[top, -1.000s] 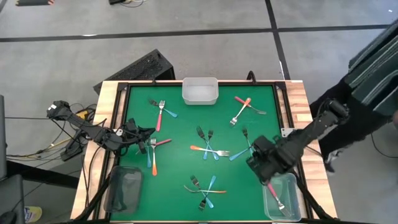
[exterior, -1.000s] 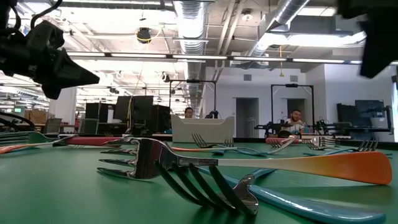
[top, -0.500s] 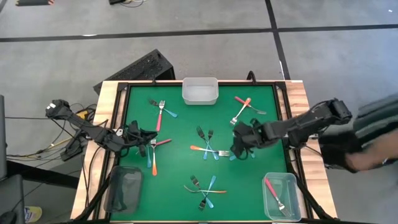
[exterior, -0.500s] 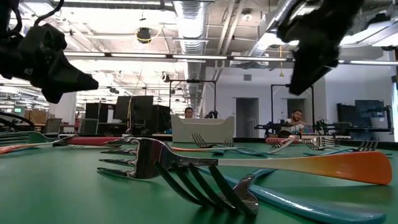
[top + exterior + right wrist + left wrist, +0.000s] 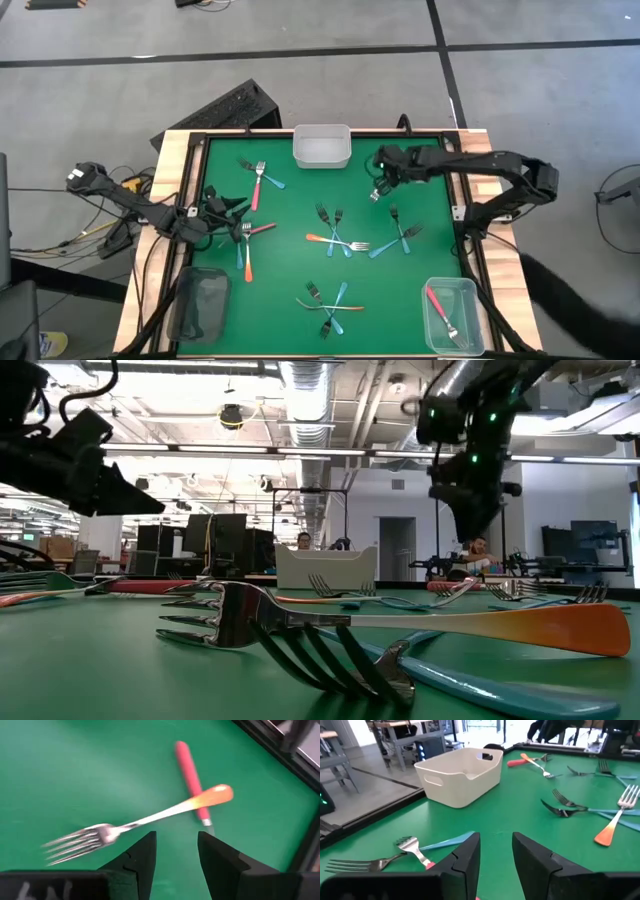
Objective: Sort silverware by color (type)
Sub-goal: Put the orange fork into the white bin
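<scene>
- Right gripper (image 5: 174, 852) hovering, fingers parted and empty, over orange-handled metal fork (image 5: 150, 817) crossing red-handled fork (image 5: 191, 777) near white rectangular bin (image 5: 321, 146).
- Left gripper (image 5: 496, 852) parted, empty, beside blue-handled fork (image 5: 427, 845).

- We count roughly fifteen forks (image 5: 336, 242); overlapping piles keep us from an exact tally.
- One of them in the clear bin (image 5: 468, 330), the rest on the surface (image 5: 290, 270).
- Three bins: clear, white bin (image 5: 321, 158), dark bin (image 5: 200, 305).
- Two pincers: left pincer (image 5: 230, 207), right pincer (image 5: 382, 178).
</scene>
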Controlling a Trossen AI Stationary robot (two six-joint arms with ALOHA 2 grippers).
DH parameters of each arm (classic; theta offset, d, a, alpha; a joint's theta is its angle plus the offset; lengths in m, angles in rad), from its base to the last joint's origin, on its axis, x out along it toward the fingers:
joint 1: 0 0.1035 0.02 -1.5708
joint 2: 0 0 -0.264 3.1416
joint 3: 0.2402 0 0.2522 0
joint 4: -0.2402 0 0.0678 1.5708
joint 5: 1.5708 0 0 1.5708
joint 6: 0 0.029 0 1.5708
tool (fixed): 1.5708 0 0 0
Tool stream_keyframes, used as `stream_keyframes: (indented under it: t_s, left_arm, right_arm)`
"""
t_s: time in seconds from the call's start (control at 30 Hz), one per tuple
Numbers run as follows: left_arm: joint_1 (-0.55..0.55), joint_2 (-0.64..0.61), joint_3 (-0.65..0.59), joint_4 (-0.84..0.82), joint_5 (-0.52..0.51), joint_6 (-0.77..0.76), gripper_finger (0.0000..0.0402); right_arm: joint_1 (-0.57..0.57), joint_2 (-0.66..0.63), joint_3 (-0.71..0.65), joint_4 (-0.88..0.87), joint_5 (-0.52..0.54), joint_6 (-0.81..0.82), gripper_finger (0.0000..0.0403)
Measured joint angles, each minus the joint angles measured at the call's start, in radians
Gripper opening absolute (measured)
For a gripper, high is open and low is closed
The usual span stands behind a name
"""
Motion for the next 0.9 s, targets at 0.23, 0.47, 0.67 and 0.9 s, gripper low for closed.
stream_keyframes:
  t_s: [0.23, 0.47, 0.67, 0.9]
  left_arm:
    - [0.105, 0.000, 0.000, -0.002, 0.097, 0.002, 0.0098]
    - [0.160, 0.000, 0.000, -0.002, 0.102, -0.058, 0.0098]
    - [0.180, 0.000, 0.000, -0.003, 0.102, -0.057, 0.0098]
    - [0.199, 0.000, 0.000, -0.003, 0.088, -0.118, 0.0097]
  right_arm:
    - [-0.123, 0.118, 0.000, 0.013, -0.067, -0.104, 0.0166]
    - [-0.064, 0.201, 0.000, 0.055, -0.184, -0.136, 0.0166]
    - [0.036, 0.217, 0.000, 0.098, -0.152, -0.113, 0.0166]
    - [0.047, 0.217, 0.001, 0.157, -0.033, 0.260, 0.0166]
